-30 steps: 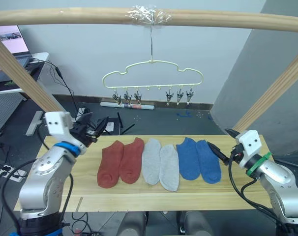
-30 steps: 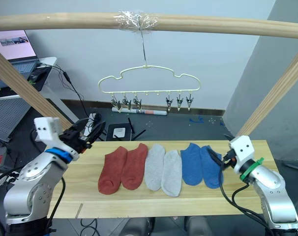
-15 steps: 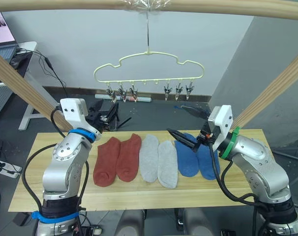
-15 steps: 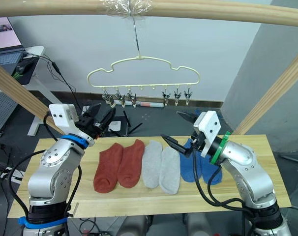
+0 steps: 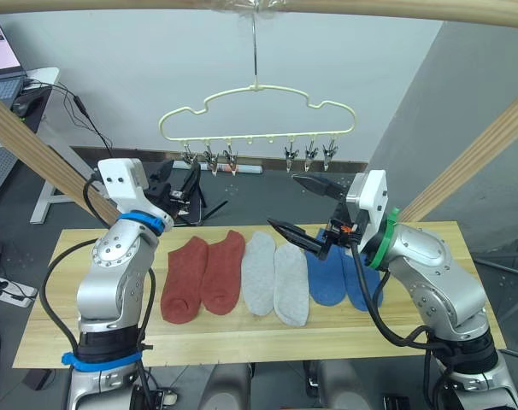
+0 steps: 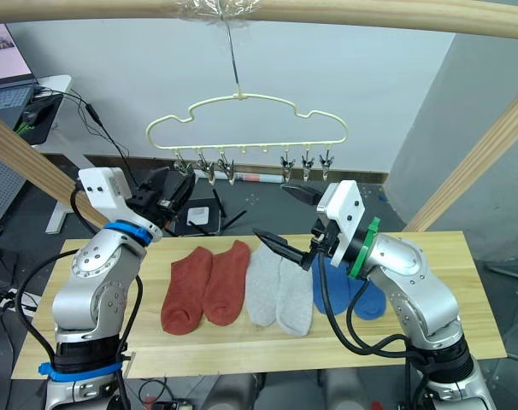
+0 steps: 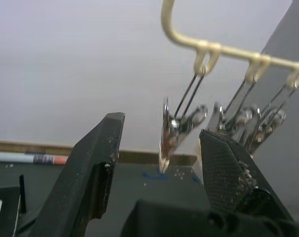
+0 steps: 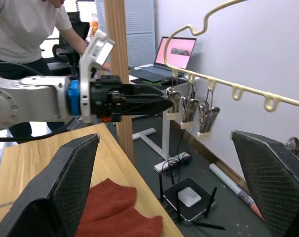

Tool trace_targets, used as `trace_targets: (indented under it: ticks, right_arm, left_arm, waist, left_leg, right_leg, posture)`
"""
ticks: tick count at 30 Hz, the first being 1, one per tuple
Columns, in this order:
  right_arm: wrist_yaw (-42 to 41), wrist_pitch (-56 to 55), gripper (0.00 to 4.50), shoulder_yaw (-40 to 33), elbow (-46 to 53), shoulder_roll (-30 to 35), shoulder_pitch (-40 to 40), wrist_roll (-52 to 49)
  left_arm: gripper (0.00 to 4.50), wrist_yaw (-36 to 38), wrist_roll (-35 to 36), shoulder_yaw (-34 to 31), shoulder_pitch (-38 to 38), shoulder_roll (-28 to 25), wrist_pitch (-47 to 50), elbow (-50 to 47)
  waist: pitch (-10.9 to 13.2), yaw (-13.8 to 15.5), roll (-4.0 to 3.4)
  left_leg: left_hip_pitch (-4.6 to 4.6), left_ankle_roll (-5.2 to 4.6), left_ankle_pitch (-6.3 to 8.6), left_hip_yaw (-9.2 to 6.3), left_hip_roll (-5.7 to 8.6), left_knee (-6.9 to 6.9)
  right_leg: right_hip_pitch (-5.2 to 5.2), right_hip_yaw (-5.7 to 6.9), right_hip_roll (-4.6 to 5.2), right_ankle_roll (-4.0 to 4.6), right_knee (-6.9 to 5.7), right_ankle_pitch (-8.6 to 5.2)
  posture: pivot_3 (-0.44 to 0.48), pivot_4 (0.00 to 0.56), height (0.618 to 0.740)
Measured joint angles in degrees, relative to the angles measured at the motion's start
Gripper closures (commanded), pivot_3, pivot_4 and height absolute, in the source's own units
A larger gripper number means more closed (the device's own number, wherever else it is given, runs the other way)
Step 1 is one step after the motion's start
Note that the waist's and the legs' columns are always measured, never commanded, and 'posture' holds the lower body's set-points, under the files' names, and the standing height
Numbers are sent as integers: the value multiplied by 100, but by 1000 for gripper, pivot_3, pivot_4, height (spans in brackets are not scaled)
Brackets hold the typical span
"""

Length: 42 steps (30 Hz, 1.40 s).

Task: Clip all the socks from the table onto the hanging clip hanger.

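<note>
Six short knit socks [image 5: 272, 278] are laid mid-table on pale wooden planks [image 5: 54, 329]. Both end effectors, left [image 5: 184, 182] and right [image 5: 306, 213], are held spread, empty, below the pale yellow-green wire clip hanger [image 5: 257, 114].

Place: a robot lab.
Signs: pole frame [image 5: 37, 145] over the table [image 5: 242, 333], laptop [image 8: 176, 52] on a desk, floor cables [image 6: 114, 162], router [image 8: 191, 196].
</note>
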<state>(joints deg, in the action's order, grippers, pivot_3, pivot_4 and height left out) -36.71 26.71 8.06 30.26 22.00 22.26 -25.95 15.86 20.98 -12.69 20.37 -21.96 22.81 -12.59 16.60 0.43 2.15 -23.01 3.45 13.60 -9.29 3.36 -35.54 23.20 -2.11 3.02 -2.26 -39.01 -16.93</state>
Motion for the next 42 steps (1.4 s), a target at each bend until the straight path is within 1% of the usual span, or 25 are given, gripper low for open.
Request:
trace_targets:
  ticks: [7,17,23,24,25,26,27,29,30,31,33,34,35,37,39,40,42]
  right_arm:
    - [22,148,0,0,0,-54,218,-126]
    - [13,270,0,-1,0,-48,325,-232]
    - [14,278,0,-1,0,-49,328,-232]
    - [20,283,0,-1,0,-51,329,-233]
    - [22,283,0,-1,0,-52,328,-232]
    - [27,284,0,-1,0,-53,328,-232]
    - [30,285,0,-1,0,-53,329,-233]
    - [34,286,0,-1,0,-54,328,-232]
    - [37,286,0,-1,0,-54,328,-232]
    - [40,286,0,-1,0,-54,328,-233]
    - [47,287,0,-1,0,-54,328,-233]
    - [48,287,0,-1,0,-54,329,-233]
    - [311,513,0,-17,20,-126,205,-246]
    - [322,514,0,-15,50,-28,149,-193]
    - [519,530,0,-9,99,344,-468,227]
    - [709,572,0,-6,-3,439,-917,487]
    - [954,563,0,-25,-197,456,-1320,770]
  left_arm:
    - [1759,115,-33,81,227,84,-197,398]
    - [1759,111,-82,63,472,78,-230,476]
    - [1759,111,-97,55,477,78,-242,476]
    - [2105,116,-104,55,475,78,-274,476]
    - [2105,117,-106,55,475,78,-287,476]
    - [2589,118,-108,56,474,78,-306,476]
    - [2904,119,-110,56,474,78,-319,476]
    - [3773,119,-112,55,474,78,-332,475]
    - [4132,119,-113,55,475,78,-336,475]
    - [4345,119,-114,55,475,78,-341,475]
    - [4488,119,-119,55,474,78,-344,475]
    - [4488,120,-128,55,474,78,-344,475]
    - [4488,219,-101,66,476,84,-424,474]
    - [4488,290,-67,130,477,31,-270,431]
    - [4488,510,66,199,470,-207,111,336]
    - [4488,606,164,164,479,-309,302,310]
    - [4488,673,329,118,527,-365,554,305]
  waist:
    - [48,-58,8]
    - [78,-61,9]
    - [82,-61,9]
    - [82,-61,9]
    - [82,-61,9]
    - [83,-61,8]
    - [83,-61,8]
    - [83,-61,8]
    - [83,-61,8]
    - [83,-61,8]
    - [83,-61,9]
    - [84,-61,9]
    - [85,-64,8]
    - [85,-62,8]
    - [85,-36,9]
    - [85,-46,9]
    - [85,-72,9]
  left_leg:
    - [-3,-2,1,-1,2,-21]
    - [-6,-2,1,-1,2,-21]
    - [-6,-2,1,-2,2,-21]
    - [-6,-2,1,-2,2,-21]
    - [-6,-2,1,-2,2,-21]
    - [-6,-2,1,-2,2,-21]
    - [-6,-2,1,-2,2,-21]
    - [-6,-2,1,-2,2,-21]
    - [-6,-2,1,-2,2,-21]
    - [-6,-2,1,-2,2,-21]
    - [-6,-2,1,-3,2,-21]
    - [-6,-2,1,-2,2,-21]
    - [-8,-1,1,-2,2,-20]
    - [-8,-1,1,-3,2,-20]
    - [-12,-1,1,-3,5,-20]
    - [-12,-1,1,-3,5,-20]
    - [-6,-1,1,0,2,-21]
  right_leg:
    - [0,-10,0,-11,1,10]
    - [2,-10,1,-11,3,11]
    - [2,-10,1,-11,3,11]
    - [3,-10,1,-11,3,11]
    - [3,-10,1,-11,3,11]
    - [3,-10,1,-11,3,11]
    - [3,-10,1,-11,3,11]
    - [3,-10,1,-11,3,11]
    - [3,-10,1,-11,3,11]
    - [3,-10,1,-11,3,11]
    - [3,-9,1,-11,3,11]
    - [3,-9,1,-11,3,11]
    - [5,-9,1,-11,4,11]
    - [5,-9,1,-11,4,11]
    - [4,-3,1,-12,8,10]
    - [6,-9,2,-12,6,10]
    - [6,-16,1,-13,1,11]
  posture:
    - [37,329,740]
    - [42,332,740]
    - [40,330,740]
    - [40,329,740]
    - [40,329,740]
    - [37,328,740]
    - [36,323,740]
    - [32,323,740]
    - [32,322,740]
    - [38,324,740]
    - [35,322,740]
    - [40,318,740]
    - [49,313,740]
    - [49,313,740]
    - [54,309,740]
    - [57,303,740]
    - [57,298,740]
